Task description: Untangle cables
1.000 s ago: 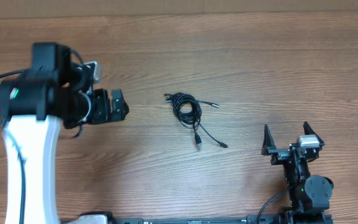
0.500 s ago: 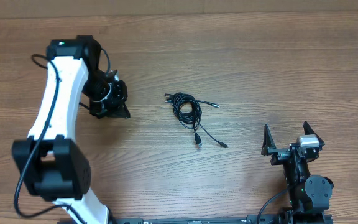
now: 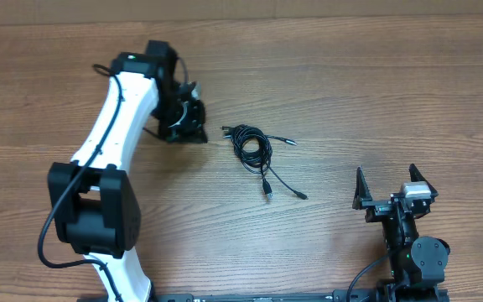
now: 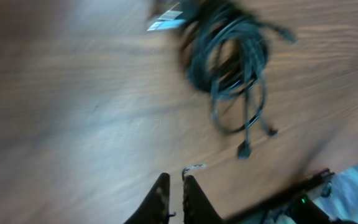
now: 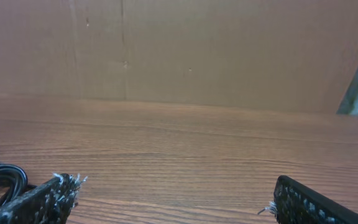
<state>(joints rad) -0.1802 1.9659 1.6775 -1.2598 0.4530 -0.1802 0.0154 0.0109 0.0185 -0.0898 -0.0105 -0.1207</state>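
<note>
The left arm reaches up and across the counter (image 3: pixel 350 84) from the near left corner, its white forearm slanting toward the middle and the wrist bent so the left hand (image 3: pixel 196 132) points at the cables (image 3: pixel 254 147), just left of them and not touching. From the left wrist view the left hand (image 4: pixel 174 185) has its two fingers drawn nearly together with only a sliver between them and nothing in it. The cables (image 4: pixel 229 56) lie ahead of it as a loose black coil with plug ends trailing out.

The right arm sits folded at the near right edge. The right hand (image 3: pixel 388 191) is spread wide and holding nothing, well apart from the coil.

A second ago the left arm hung at the far left with its fingers apart. Since then it has swung over beside the coil and closed. The cables and right arm have not moved.
</note>
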